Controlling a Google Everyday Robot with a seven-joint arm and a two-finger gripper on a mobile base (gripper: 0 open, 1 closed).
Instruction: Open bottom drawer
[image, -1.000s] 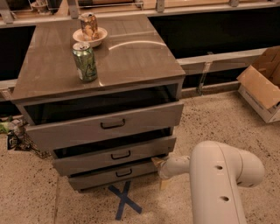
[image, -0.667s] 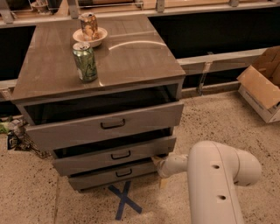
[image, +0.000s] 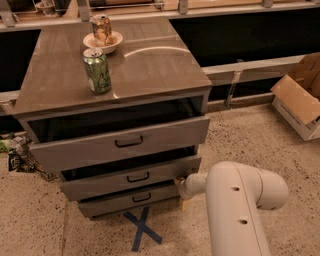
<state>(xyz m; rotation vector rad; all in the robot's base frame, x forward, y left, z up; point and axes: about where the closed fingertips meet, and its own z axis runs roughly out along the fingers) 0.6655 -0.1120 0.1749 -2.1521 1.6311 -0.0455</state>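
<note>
The bottom drawer (image: 120, 201), pulled out slightly at the foot of the cabinet (image: 150, 65), lies at about 9 o'clock from the claw (image: 181, 186), which sits by the drawer's right end; the claw is open. The top drawer (image: 90, 150) and middle drawer (image: 100, 182) also stand ajar, their insides too dark to read. On the cabinet top, a bowl (image: 116, 39) at 11 o'clock holds a can (image: 102, 29), with a green can (image: 97, 70) near its 6 o'clock.
</note>
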